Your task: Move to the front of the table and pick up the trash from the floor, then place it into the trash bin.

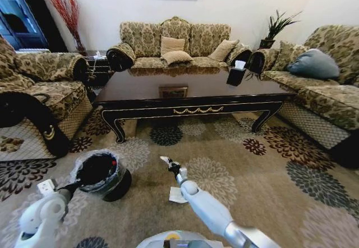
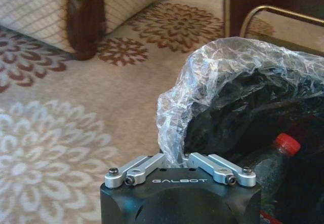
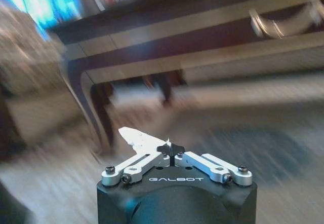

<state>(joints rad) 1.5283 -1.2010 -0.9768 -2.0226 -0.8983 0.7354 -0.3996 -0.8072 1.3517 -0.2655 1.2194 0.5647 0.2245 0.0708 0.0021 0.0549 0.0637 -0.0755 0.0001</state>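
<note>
Fingers of left gripper [image 2: 178,159] pinch trash bin [image 1: 104,175] liner; right gripper [image 1: 170,163] clenched on white scrap [image 3: 135,137].

"That table [image 1: 190,88] is dark wood, polished so glossy it mirrors the sofa, with gold trim."

"And the trash bin [image 1: 115,183]?"

"Matt black, with a crinkled, translucent plastic liner [image 2: 202,77]. There's a clear plastic bottle [image 2: 268,163] inside."

"The carpet [image 1: 269,169]?"

"Soft, matt pile. The left gripper [image 2: 180,159] has brushed metal links on a black casing."
</note>
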